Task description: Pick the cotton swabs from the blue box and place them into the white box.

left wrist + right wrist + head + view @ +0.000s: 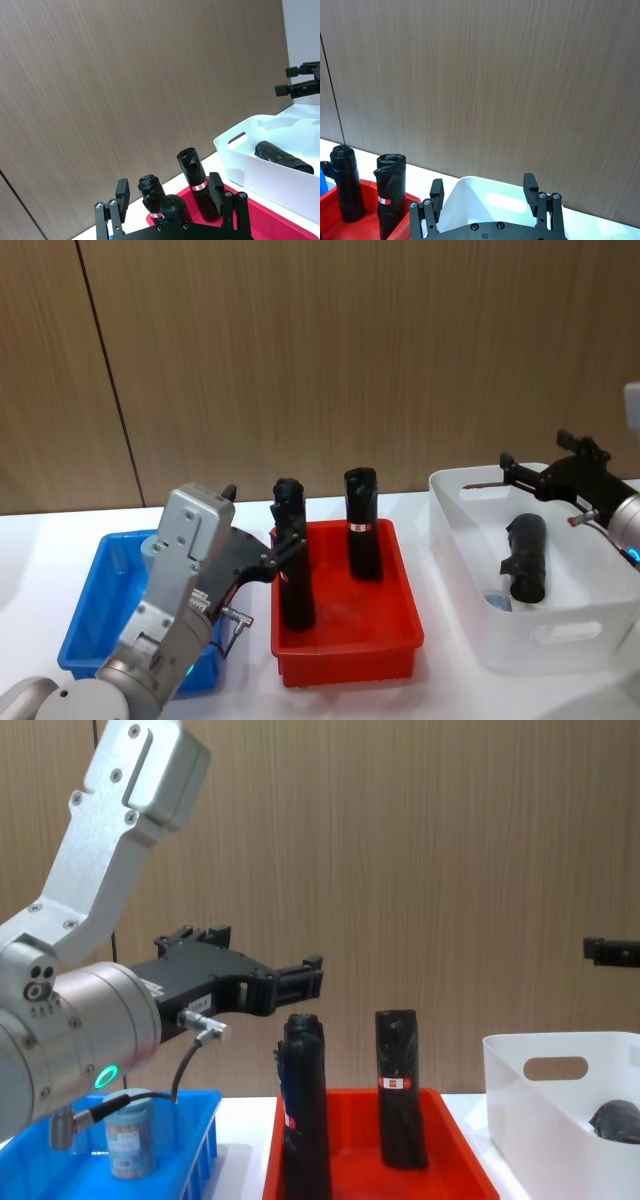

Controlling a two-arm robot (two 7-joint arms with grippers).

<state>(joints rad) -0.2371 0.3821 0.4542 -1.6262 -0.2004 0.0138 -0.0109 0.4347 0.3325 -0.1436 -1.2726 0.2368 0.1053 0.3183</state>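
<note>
One cotton swab jar with a pale lid stands in the blue box at the left; in the head view my left arm covers most of the blue box. My left gripper hovers open and empty above the gap between the blue box and the red bin, level with the roll tops; its fingers are spread. Above the far rim of the white box at the right, my right gripper is open and empty. A black roll lies in the white box.
A red bin stands between the two boxes with three upright black rolls in it. The nearest roll is close to my left gripper's fingertips. A wood-panel wall runs behind the white table.
</note>
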